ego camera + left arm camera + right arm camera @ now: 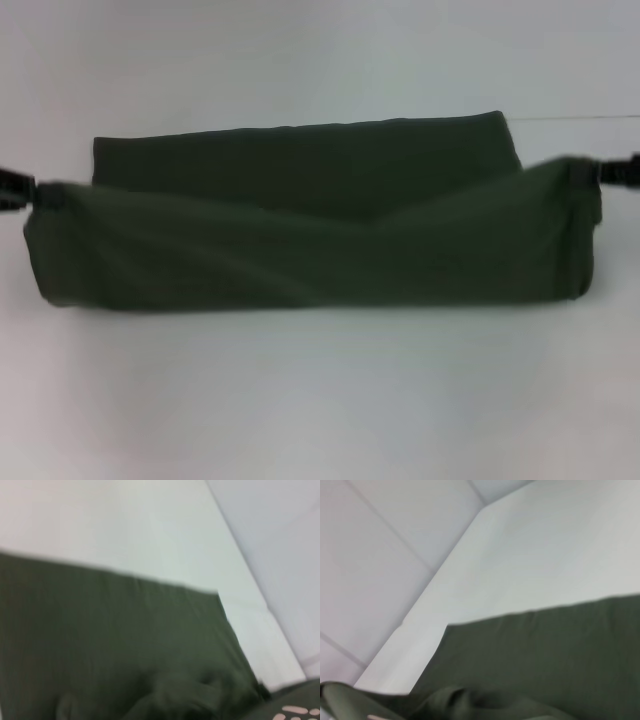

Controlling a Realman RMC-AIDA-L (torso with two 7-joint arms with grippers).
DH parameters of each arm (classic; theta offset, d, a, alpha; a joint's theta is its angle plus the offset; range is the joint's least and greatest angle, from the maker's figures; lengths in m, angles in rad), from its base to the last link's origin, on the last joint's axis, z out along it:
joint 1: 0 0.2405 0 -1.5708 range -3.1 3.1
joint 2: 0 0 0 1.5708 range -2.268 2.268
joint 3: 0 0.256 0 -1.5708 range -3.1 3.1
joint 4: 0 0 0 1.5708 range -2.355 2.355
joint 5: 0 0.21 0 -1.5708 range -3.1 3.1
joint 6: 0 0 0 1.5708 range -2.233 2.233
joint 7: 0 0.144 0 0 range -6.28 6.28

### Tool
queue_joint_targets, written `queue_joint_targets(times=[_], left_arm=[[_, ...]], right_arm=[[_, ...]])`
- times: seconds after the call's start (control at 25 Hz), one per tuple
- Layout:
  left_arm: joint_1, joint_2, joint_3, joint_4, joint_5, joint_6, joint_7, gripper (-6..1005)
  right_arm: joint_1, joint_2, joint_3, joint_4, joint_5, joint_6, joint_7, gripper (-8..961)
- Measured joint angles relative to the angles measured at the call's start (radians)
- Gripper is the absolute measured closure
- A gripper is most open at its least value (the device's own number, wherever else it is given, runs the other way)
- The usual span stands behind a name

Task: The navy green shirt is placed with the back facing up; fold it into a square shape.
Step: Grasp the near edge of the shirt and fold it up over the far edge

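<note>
Shirt (320, 235) dark olive, folded lengthwise, near edge lifted

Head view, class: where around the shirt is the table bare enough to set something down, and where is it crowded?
Bare table lies in front of the navy green shirt and beyond its far edge. Crowded: both shirt ends, where the left gripper and right gripper hold the lifted near edge.
</note>
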Motion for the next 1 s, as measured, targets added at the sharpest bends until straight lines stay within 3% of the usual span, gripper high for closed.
queue_joint_targets(times=[0.2,0.4,0.6,0.92,1.0], left_arm=[[-0.018,0.001,-0.020,-0.006,-0.008,-0.138,-0.032,951],[-0.022,-0.022,-0.022,-0.020,-0.091,-0.267,-0.024,950],[-0.043,-0.060,-0.016,-0.028,-0.136,-0.385,0.011,950],[-0.116,-0.146,-0.014,-0.081,-0.141,-0.656,0.133,950],[-0.124,-0.155,-0.014,-0.092,-0.141,-0.693,0.150,952]], right_arm=[[0.069,-0.006,0.000,0.041,0.000,0.123,0.026,869],[0.127,-0.004,-0.004,0.088,0.000,0.272,0.033,867],[0.180,0.014,-0.016,0.124,0.001,0.427,0.026,865],[0.245,0.056,-0.072,0.195,0.028,0.696,0.000,863],[0.259,0.070,-0.092,0.211,0.032,0.765,-0.003,862]])
